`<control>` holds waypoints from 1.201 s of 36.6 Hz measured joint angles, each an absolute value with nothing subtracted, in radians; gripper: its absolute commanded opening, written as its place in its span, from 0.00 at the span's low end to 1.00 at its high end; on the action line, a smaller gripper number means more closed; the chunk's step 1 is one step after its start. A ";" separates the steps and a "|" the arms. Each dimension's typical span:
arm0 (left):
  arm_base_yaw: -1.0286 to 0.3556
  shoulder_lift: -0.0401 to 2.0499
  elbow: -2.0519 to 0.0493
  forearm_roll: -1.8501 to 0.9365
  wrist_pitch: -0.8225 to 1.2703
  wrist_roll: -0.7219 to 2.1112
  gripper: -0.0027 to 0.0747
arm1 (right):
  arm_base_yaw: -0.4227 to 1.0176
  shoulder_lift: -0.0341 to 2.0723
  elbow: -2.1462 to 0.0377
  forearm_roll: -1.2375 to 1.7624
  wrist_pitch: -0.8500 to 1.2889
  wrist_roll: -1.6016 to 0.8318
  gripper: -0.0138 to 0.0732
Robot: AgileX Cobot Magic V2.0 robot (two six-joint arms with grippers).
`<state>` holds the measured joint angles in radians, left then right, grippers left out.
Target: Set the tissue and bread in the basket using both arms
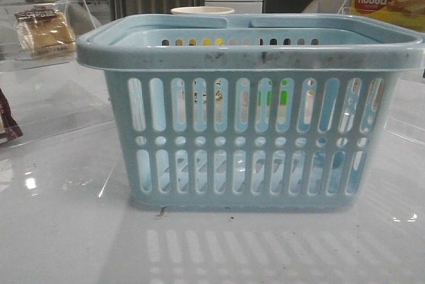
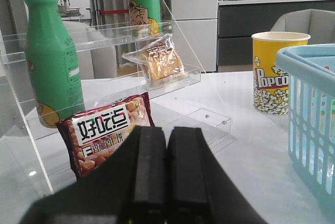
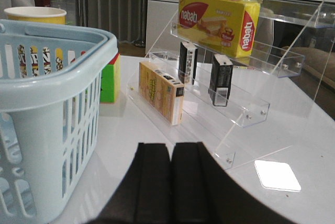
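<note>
Both grippers, left gripper (image 2: pixel 166 182) and right gripper (image 3: pixel 171 182), pressed together, empty. Bread (image 2: pixel 162 63) on shelf, tissue (image 3: pixel 220 79) on rack; basket (image 1: pixel 249 52) awaits both.

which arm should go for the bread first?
Left. The bread sits on the clear shelf straight ahead of the left gripper, left of the basket. The right gripper faces the other shelf, so it probably suits the tissue.

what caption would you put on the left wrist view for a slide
Shut left gripper facing an acrylic shelf holding the wrapped bread, green bottles and a snack packet, with the blue basket alongside.
</note>
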<state>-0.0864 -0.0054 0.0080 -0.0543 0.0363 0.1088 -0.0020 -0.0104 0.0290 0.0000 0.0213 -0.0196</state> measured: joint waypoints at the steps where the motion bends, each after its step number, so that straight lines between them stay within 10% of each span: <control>1: -0.086 -0.005 0.008 -0.054 0.036 0.109 0.15 | -0.002 -0.010 0.029 0.007 0.012 -0.020 0.22; 23: -0.086 -0.005 0.008 -0.054 0.036 0.109 0.15 | -0.002 0.204 -0.515 0.026 0.446 -0.020 0.23; 36: -0.086 -0.005 0.008 -0.054 0.036 0.109 0.15 | -0.002 0.593 -0.718 0.026 0.661 -0.020 0.70; 44: -0.086 -0.005 0.008 -0.054 0.036 0.109 0.15 | -0.002 0.804 -0.762 -0.022 0.661 -0.020 0.75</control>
